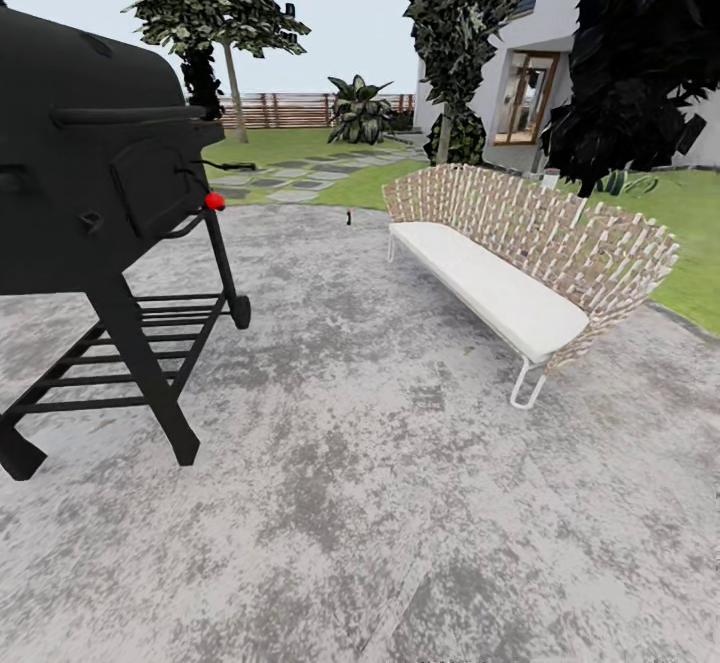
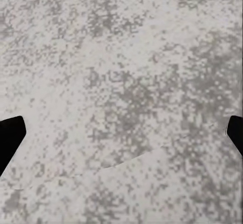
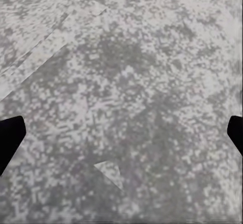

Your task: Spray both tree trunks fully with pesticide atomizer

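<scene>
- Head view: far off on the grey stone paving (image 1: 400,503), near its edge by the lawn (image 1: 280,148), a tiny dark upright speck, probably the pesticide atomizer (image 1: 348,216). Too small to make out trigger or label. Well apart from the black grill (image 1: 90,173) on the left and near the end of the wicker sofa (image 1: 520,253) on the right.
- Beyond, on the grass, two bare pale trunks under dark leaves, likely the trees: one leaning trunk (image 1: 233,93) before the slat fence (image 1: 290,108), another (image 1: 444,143) beside the house (image 1: 600,33).
- Judged from the task alone: small, light, rigid plastic bottle, probably smooth and easy to tip. Best taken around the body below the nozzle, trigger left free to squeeze.
- Left wrist view: left gripper (image 2: 121,135) spread wide, dark fingertips (image 2: 10,138) at the frame's edges, nothing between but speckled paving.
- Right wrist view: right gripper (image 3: 121,135) likewise wide apart and empty, fingertips (image 3: 10,135) over mottled grey stone.
</scene>
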Robot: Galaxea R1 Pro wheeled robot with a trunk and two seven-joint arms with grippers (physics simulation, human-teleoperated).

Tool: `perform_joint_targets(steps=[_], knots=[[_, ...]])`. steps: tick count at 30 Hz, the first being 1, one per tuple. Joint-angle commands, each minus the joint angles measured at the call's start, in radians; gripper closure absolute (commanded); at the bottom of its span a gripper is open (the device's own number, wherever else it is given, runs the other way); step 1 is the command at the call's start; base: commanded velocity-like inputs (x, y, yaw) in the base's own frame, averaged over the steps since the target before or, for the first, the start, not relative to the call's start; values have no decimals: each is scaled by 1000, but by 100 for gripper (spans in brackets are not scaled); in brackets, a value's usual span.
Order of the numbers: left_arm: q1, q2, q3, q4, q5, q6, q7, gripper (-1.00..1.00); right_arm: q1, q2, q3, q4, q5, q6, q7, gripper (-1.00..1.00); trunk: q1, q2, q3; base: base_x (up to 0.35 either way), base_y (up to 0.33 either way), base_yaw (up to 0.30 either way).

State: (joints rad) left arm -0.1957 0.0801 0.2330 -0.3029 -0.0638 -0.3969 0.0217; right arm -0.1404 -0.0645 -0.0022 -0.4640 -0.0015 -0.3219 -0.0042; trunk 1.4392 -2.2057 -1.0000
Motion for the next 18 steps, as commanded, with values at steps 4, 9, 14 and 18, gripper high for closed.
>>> perform_joint_targets(steps=[4, 9, 14, 18], knots=[[0, -4, 24, 1, -16, -6, -3, -100, -1, 0, 2, 1, 2, -3, 0, -100, 0, 0, 3, 15, 0, -212], [0, -5, 27, 2, -15, -3, -3, -100, -1, 0, 4, 1, 5, -3, 1, -100, 0, 0, 9, 225, 0, -58], [-1, -6, 29, 2, -16, -3, -3, -100, -1, -1, 6, 11, 6, -3, 5, -100, 0, 0, 10, 330, 0, -5], [-1, -6, 31, 2, -16, -3, -3, -100, -1, -1, 7, 35, 6, -2, 6, -100, 0, 0, 10, 339, 0, 0]])
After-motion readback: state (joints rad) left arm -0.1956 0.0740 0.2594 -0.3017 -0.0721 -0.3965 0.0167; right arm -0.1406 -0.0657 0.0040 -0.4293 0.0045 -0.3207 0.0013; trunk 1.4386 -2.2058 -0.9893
